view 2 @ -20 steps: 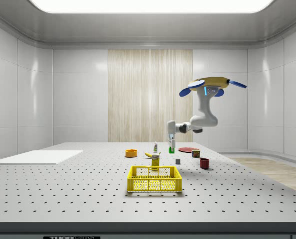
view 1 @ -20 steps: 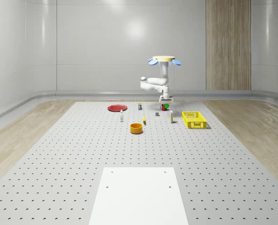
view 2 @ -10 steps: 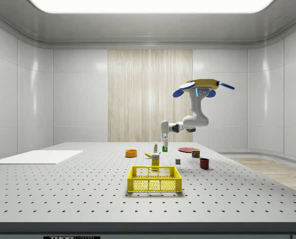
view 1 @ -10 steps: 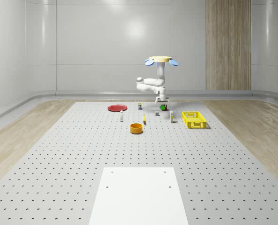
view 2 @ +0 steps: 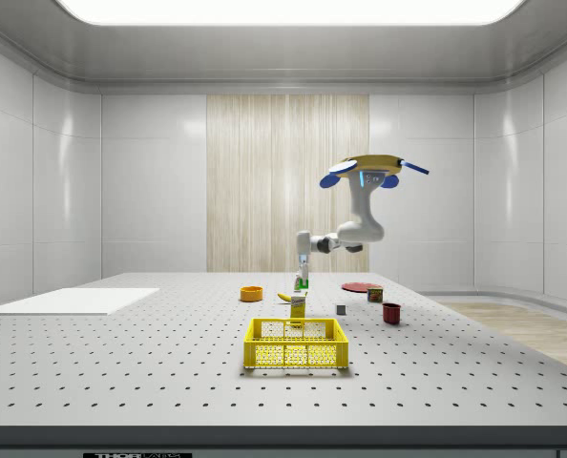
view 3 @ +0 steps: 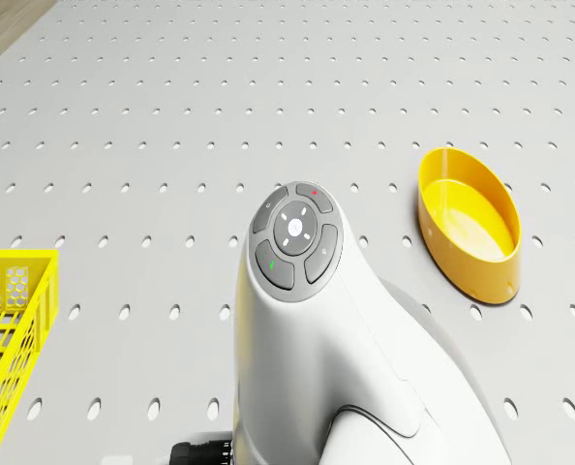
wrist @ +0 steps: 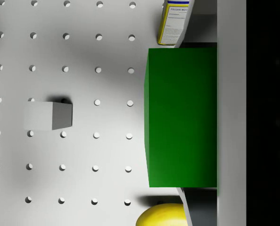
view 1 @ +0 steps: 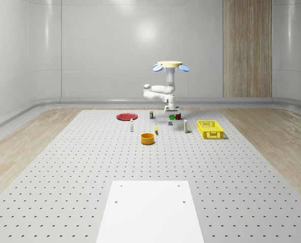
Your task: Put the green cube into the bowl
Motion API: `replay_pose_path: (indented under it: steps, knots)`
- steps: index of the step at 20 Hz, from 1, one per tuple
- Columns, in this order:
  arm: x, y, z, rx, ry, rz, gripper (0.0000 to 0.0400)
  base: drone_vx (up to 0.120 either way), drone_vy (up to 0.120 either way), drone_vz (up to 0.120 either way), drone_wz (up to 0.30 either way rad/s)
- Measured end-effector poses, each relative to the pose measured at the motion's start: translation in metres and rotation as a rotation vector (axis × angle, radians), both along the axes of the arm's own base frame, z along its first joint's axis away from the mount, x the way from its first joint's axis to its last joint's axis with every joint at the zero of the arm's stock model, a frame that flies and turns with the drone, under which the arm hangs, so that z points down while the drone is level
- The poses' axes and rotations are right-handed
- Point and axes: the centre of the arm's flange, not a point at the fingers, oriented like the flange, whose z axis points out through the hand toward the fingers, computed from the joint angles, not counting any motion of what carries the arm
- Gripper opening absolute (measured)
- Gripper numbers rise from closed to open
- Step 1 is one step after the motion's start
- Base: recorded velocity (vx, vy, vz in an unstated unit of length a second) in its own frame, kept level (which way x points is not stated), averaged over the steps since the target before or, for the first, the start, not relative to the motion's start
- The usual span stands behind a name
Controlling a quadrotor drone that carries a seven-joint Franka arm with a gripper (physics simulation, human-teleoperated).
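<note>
The green cube (wrist: 181,117) is clamped between my gripper's (wrist: 199,117) two dark fingers (wrist: 201,207), so the gripper is shut on it. In the whole-scene view the cube (view 1: 172,117) hangs just above the table under the gripper (view 1: 171,113), beyond and to the right of the orange bowl (view 1: 148,138). The drone (view 1: 169,65) hovers over the table's far middle. From the side, the gripper (view 2: 304,273) carries the cube (view 2: 303,282) to the right of the bowl (view 2: 252,293). The bowl (view 3: 469,223) lies empty beyond the arm (view 3: 297,291).
A yellow basket (view 1: 210,129) stands right of the bowl. A red plate (view 1: 126,116), a red cup (view 2: 391,312), a can (view 2: 374,294), a grey cube (wrist: 48,115), a carton (wrist: 175,21) and a banana (wrist: 163,216) stand on the table near the gripper.
The drone and arm have shifted to the whole-scene view's left, toward the bowl, with the green cube still held. The things on the table have stayed put.
</note>
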Motion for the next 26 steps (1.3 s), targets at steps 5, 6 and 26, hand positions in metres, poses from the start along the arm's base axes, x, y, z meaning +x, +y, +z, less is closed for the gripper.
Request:
replay_pose_path:
  steps: [5,6,26]
  knots:
    - [0.0,0.0,0.0,0.0,0.0,0.0,0.0252,0.12,-0.12,0.0,0.0]
    - [0.0,0.0,0.0,0.0,0.0,0.0,0.0252,0.12,-0.12,0.0,0.0]
    - [0.0,0.0,0.0,0.0,0.0,0.0,0.0252,0.12,-0.12,0.0,0.0]
